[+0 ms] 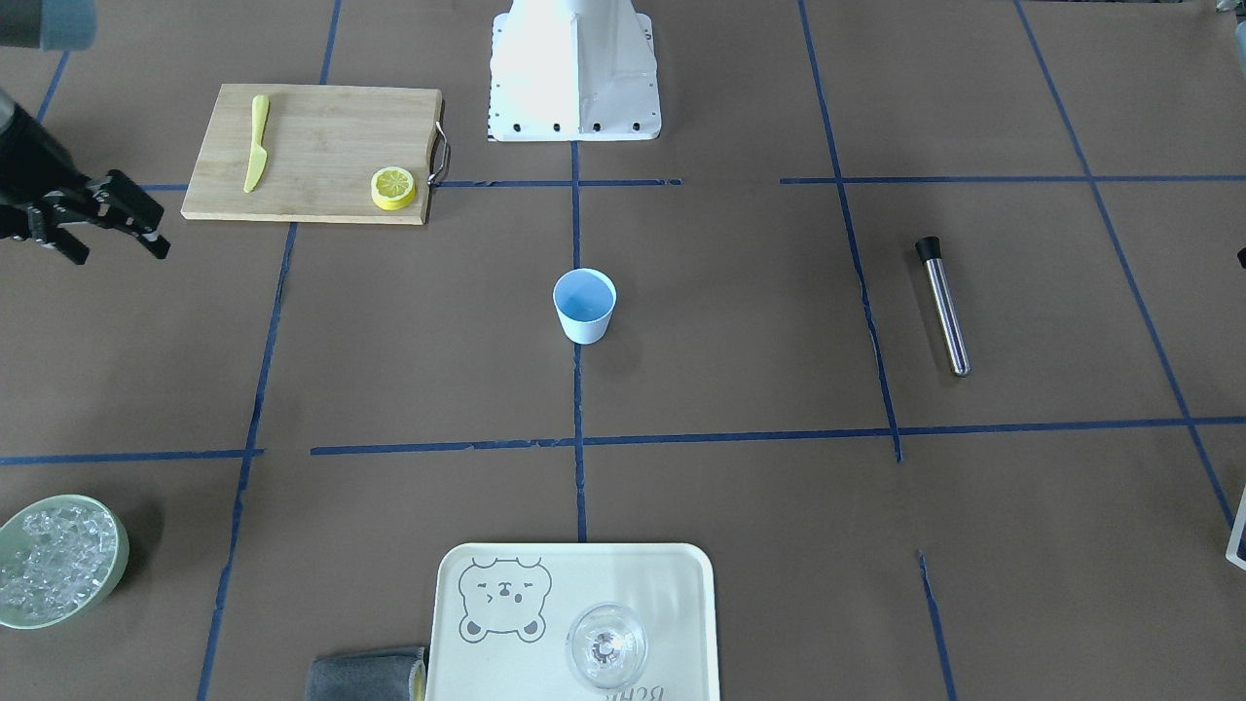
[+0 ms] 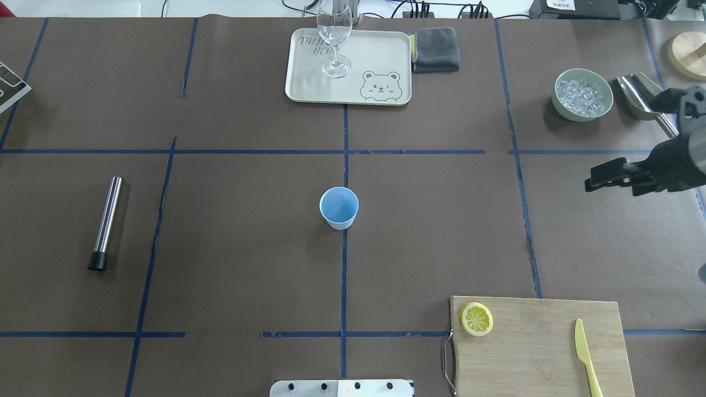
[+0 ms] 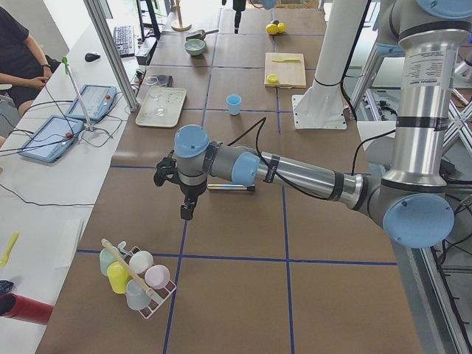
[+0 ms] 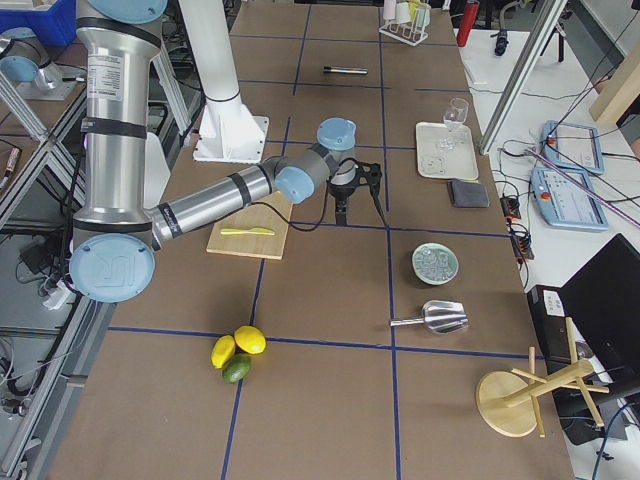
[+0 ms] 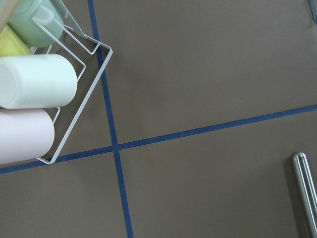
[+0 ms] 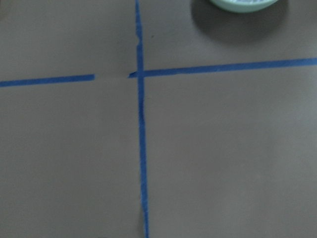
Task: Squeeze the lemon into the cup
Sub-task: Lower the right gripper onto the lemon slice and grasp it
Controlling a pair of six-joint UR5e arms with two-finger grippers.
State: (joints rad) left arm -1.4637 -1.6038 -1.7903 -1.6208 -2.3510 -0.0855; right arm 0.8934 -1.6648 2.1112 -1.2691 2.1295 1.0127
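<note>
Brown table (image 2: 220, 248): lemon (image 2: 477, 318) on board (image 2: 540, 342), well apart from right jaws.

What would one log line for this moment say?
lemon on cutting board, untouched | cup upright, centre | right gripper open, holding nothing | left gripper open, holding nothing

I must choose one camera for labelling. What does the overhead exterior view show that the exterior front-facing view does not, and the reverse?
Only overhead: a metal scoop beside the bowl of ice, and a round wooden disc at the view's top right. Only front-facing: the white robot base nearly whole; overhead catches just its edge. Both: the lemon and yellow knife on the cutting board, the cup, the steel tube, the tray with the glass, the grey cloth, that bowl, the right gripper.
</note>
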